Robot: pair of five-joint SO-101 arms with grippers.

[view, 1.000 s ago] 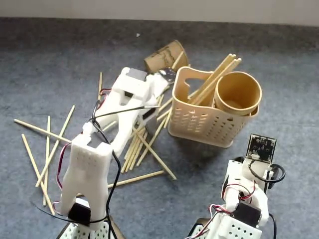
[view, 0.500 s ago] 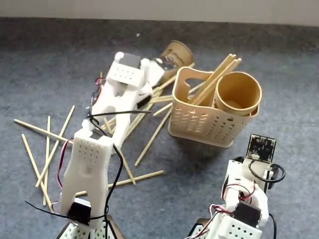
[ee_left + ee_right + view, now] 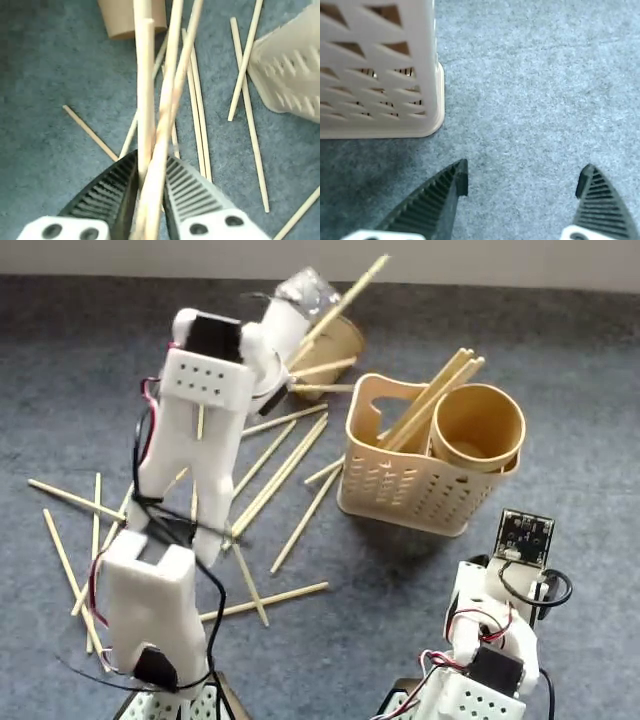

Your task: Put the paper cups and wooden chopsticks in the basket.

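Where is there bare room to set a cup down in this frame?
Bare carpet lies right of the basket and in front of it, toward the open right gripper. It is crowded left of the basket: loose chopsticks, the lying cup and the left arm.

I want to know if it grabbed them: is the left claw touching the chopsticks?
Touching. The left wrist view shows the left gripper clamped on several chopsticks.
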